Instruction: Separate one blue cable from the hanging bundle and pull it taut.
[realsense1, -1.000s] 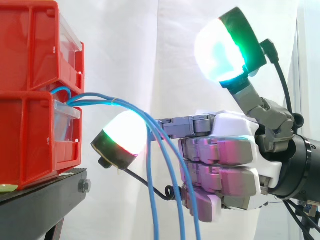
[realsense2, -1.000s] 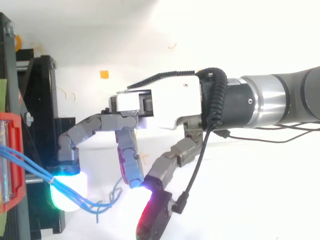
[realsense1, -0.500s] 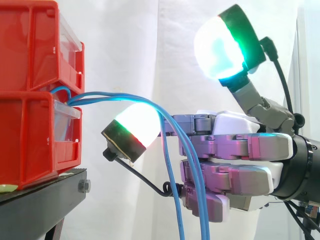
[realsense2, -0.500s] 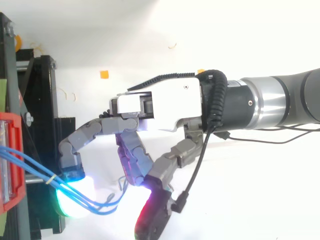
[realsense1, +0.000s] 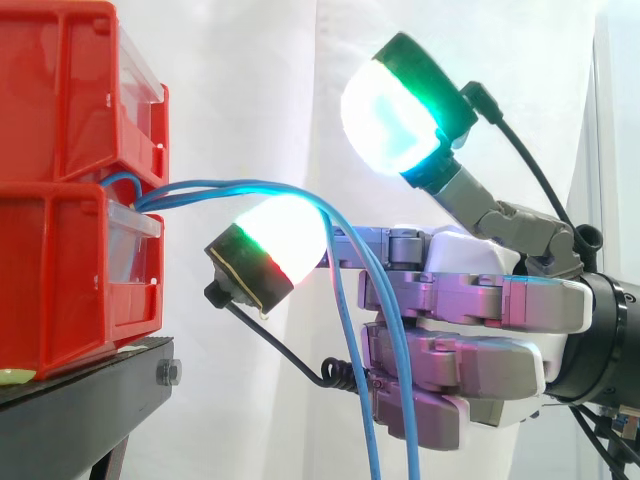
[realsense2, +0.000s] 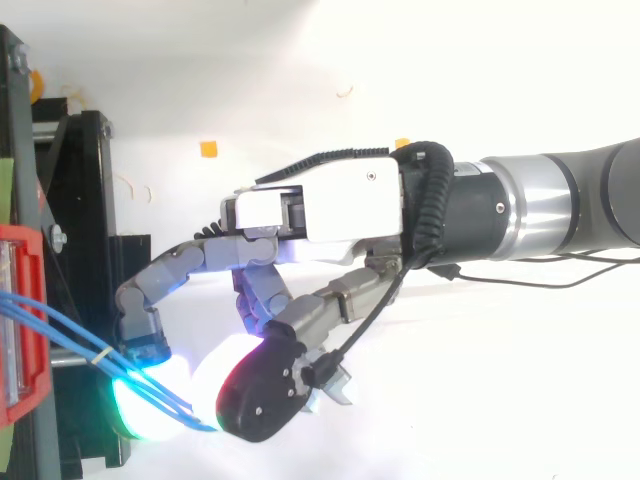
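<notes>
Cables (realsense1: 200, 190), thin blue strands, across blocky grey hand (realsense1: 480, 300).

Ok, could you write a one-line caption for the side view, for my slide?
Robot hand among the blue cables that arc out of the stacked red bins and hang down.

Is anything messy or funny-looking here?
Yes. A bundle of blue cables spills out from between the red bins and droops across the hand, rather than being tucked inside. In the top view, a small orange scrap also lies loose by itself.
</notes>
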